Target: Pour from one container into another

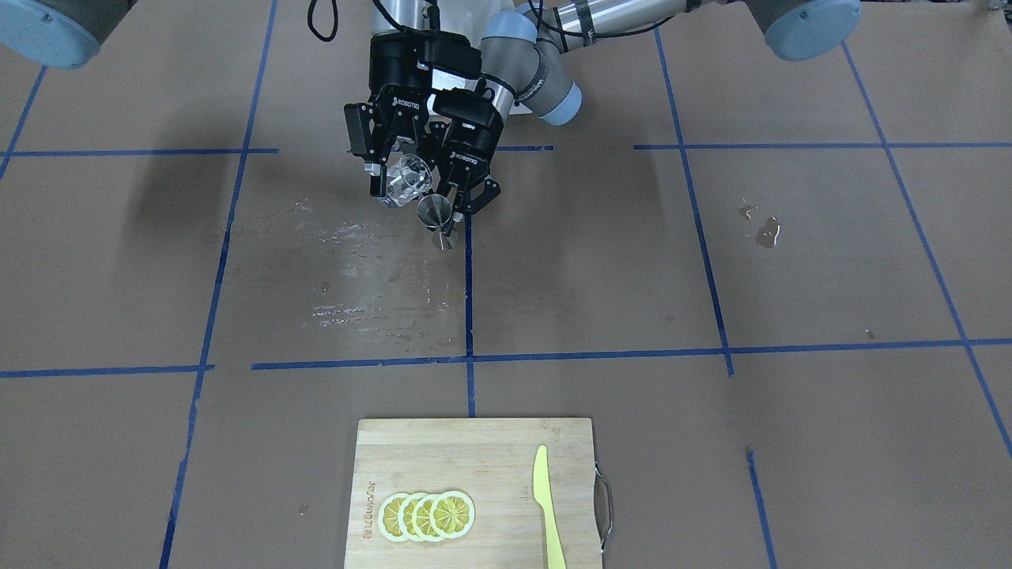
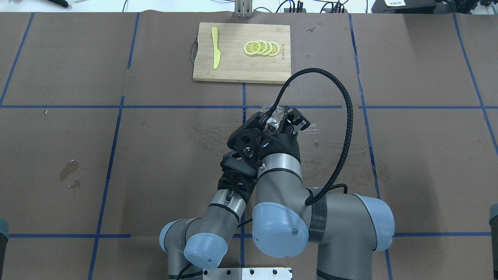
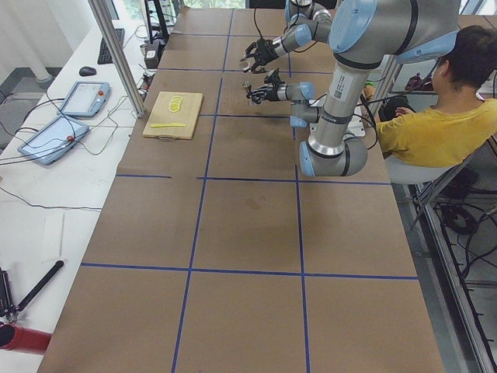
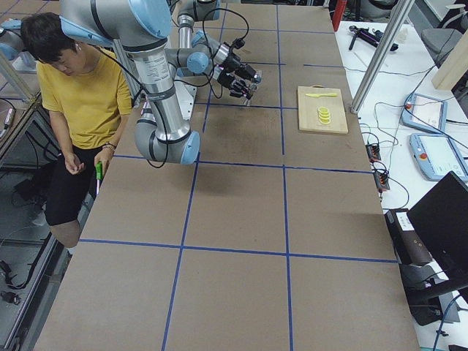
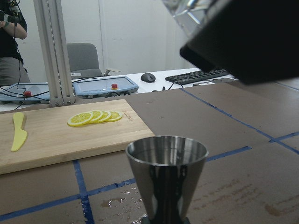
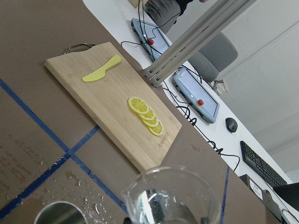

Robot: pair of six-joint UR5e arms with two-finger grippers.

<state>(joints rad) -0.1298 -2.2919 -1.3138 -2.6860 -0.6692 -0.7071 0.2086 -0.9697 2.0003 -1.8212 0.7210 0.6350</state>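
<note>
Over the middle of the counter (image 1: 632,276) the two arms have met. The right pincer (image 1: 399,178) is clenched around the small glass measuring cup (image 1: 409,188), which is tipped with its lip towards the steel jigger (image 1: 436,213) just beside and below it. The left pincer (image 1: 458,210) grasps that jigger at the waist and holds it upright, its open mouth facing up under the glass. I cannot tell whether anything is running out of the glass. The brown counter beneath them is wet in streaks (image 1: 371,269) (a smaller puddle (image 1: 765,233) lies well apart). At the far edge sits a wooden cutting board (image 1: 474,466) with lemon slices (image 1: 427,515) and a yellow knife (image 1: 545,506).
</note>
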